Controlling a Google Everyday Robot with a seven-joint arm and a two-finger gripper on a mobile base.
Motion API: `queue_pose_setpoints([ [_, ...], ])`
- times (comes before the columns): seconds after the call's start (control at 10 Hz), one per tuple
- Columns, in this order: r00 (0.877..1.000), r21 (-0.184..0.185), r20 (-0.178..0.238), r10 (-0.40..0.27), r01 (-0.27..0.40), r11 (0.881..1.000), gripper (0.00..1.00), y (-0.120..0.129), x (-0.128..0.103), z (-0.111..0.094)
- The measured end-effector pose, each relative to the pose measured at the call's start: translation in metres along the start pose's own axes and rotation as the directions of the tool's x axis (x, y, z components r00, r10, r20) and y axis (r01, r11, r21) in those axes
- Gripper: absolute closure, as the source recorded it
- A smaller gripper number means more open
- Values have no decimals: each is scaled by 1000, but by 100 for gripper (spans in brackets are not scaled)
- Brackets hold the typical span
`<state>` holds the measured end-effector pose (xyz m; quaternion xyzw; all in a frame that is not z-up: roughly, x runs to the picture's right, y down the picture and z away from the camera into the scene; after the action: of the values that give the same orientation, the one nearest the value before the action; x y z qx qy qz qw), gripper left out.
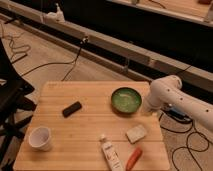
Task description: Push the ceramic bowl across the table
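To your left, a white cup (40,138) stands near the front corner of the surface (90,131), with a small black block (72,109) further in and a white tube (111,156) at the front edge. The ceramic bowl (126,99) sits far right; the push looks not yet begun. A pale block (136,133) and an orange item (133,158) lie in front, clear of a leftward path. The hand (149,106) is just beside the bowl's right rim; you cannot tell its state.

My one camera looks down from high on the near side over the whole square light wooden tabletop (85,132); the hand (148,108) is at its right edge.
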<state>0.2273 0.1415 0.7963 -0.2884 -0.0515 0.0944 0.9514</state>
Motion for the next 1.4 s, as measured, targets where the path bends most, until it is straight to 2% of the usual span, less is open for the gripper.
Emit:
queue_pose_setpoints([
  [0.2,1000,-1,-11,2,-2,1000,100,-1,3,2],
  [0.4,998,-6,-48,40,-41,999,100,-7,22,18],
  [0.9,998,28,-43,47,-45,999,100,-40,33,57],
  [1.2,996,11,-72,53,-52,999,100,-55,46,78],
  [1.4,996,12,-76,49,-48,999,100,-66,44,84],
])
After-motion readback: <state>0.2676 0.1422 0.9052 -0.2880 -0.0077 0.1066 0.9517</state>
